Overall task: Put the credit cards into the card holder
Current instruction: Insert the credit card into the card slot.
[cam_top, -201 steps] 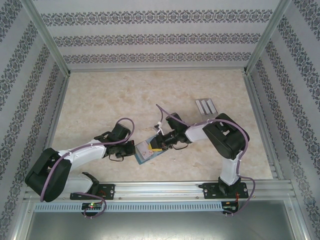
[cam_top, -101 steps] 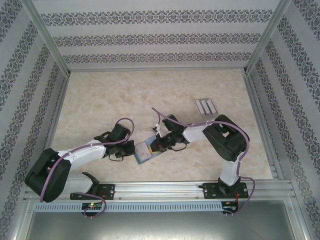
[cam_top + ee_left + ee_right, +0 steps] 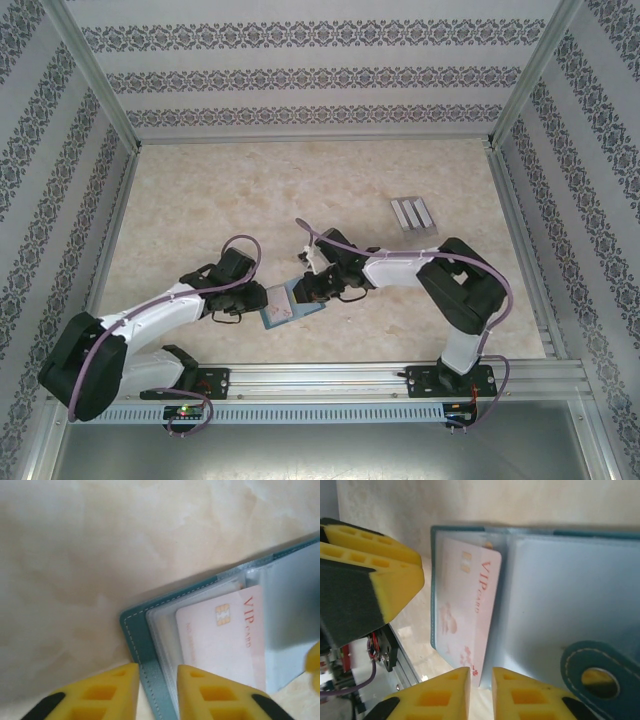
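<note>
Surface: glossy beige marbled table [image 3: 250, 190].
Card holder [image 3: 137, 640]: teal stitched bifold, soft and leather-like, lying open at the table's front middle.
VIP card [image 3: 220, 640]: pale pink, gold chip, under a clear pocket.
Left gripper [image 3: 157, 680]: yellow fingers narrowly parted, straddling the holder's stitched edge.
Right gripper [image 3: 481, 680]: narrow gap at the card's corner.

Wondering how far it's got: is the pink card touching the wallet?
Touching. The left wrist view shows the card resting flat on the open wallet's inside, no gap.
</note>
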You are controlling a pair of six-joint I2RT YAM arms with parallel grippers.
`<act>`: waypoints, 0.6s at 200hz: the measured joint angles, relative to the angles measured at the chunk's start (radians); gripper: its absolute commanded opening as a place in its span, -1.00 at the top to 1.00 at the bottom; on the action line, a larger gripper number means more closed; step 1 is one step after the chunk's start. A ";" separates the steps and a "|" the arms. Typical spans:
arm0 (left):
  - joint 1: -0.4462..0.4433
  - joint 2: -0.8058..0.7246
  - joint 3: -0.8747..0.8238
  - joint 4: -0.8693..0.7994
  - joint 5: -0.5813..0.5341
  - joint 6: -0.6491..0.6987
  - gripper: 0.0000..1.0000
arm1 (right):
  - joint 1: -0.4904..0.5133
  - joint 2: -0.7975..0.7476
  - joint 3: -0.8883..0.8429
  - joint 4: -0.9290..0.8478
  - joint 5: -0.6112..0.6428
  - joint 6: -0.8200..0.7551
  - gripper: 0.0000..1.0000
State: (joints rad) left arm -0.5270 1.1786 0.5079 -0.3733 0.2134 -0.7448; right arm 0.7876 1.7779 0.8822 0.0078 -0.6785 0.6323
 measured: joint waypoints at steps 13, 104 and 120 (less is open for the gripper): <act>0.005 -0.020 -0.004 -0.014 -0.006 -0.003 0.75 | 0.001 -0.012 0.003 -0.002 0.021 0.000 0.59; 0.018 0.025 -0.040 0.005 -0.027 0.000 1.00 | 0.090 0.133 0.134 -0.024 0.166 0.047 0.86; 0.019 0.038 -0.034 0.004 -0.024 0.000 1.00 | 0.106 0.137 0.145 -0.029 0.187 0.050 0.86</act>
State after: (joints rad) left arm -0.5083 1.2163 0.4740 -0.3695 0.1890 -0.7448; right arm 0.8936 1.9148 1.0267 -0.0208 -0.4919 0.6823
